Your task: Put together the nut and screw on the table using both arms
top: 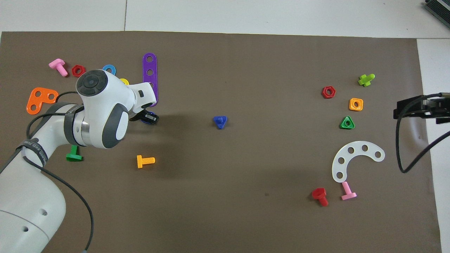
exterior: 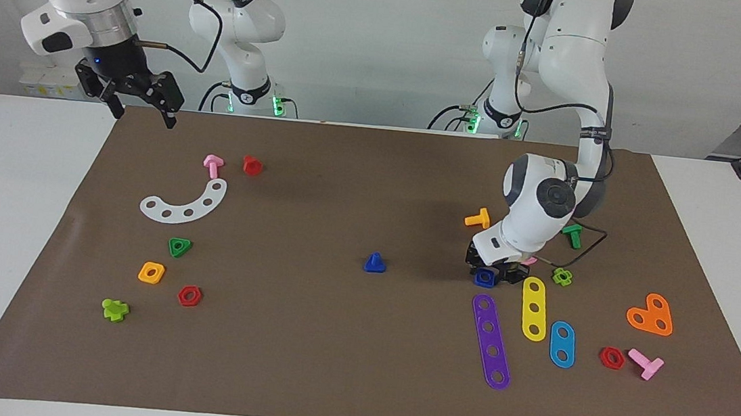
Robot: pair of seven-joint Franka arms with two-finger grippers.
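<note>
The dark-blue square nut (exterior: 485, 277) lies on the brown sheet of the table (exterior: 328, 367) toward the left arm's end; it also shows in the overhead view (top: 145, 121), half covered. My left gripper (exterior: 497, 272) is down at the sheet and closing around the nut. The dark-blue screw (exterior: 375, 263) stands head down, stem up, near the middle of the sheet, also in the overhead view (top: 220, 121). My right gripper (exterior: 142, 113) is open and empty, raised high over the edge of the sheet at the right arm's end.
Purple (exterior: 491, 342), yellow (exterior: 534, 309) and blue (exterior: 562, 344) strips lie just past the left gripper, with orange (exterior: 478, 218) and green (exterior: 573, 236) bolts beside it. A white curved strip (exterior: 184, 204), green triangular nut (exterior: 180, 247) and orange square nut (exterior: 151, 272) lie at the right arm's end.
</note>
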